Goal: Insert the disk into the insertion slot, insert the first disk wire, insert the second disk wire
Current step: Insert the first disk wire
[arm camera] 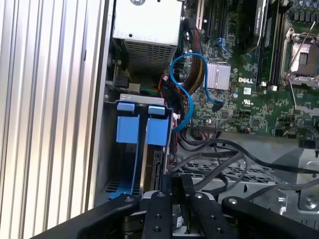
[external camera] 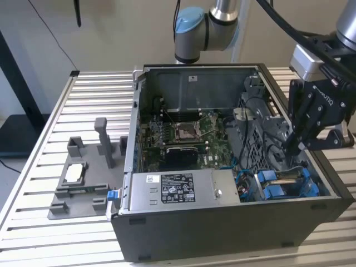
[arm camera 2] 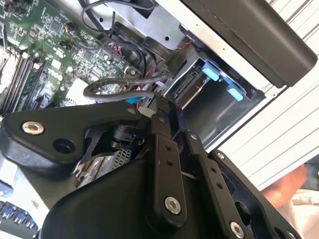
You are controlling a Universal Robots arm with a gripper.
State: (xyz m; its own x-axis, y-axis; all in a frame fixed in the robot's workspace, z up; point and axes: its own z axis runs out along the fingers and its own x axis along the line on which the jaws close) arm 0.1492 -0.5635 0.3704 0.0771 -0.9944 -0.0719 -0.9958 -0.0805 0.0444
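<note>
End effector (external camera: 291, 148) stood narrow, fingers (arm camera: 188, 185) nearly together, anything pinched unclear, inside the computer case (external camera: 233, 233) | disk (arm camera: 142, 130) sat in the insertion slot (arm camera: 119, 167), blue frame showing, just beside the end effector

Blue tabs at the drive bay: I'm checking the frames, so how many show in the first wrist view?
2 tabs: one next to the case wall; the other beside it, nearer the motherboard. More may be hidden behind the tool.

The arm (external camera: 206, 25) leans in from above, its gripper (external camera: 293, 146) pointing down, jaws closed together.
</note>
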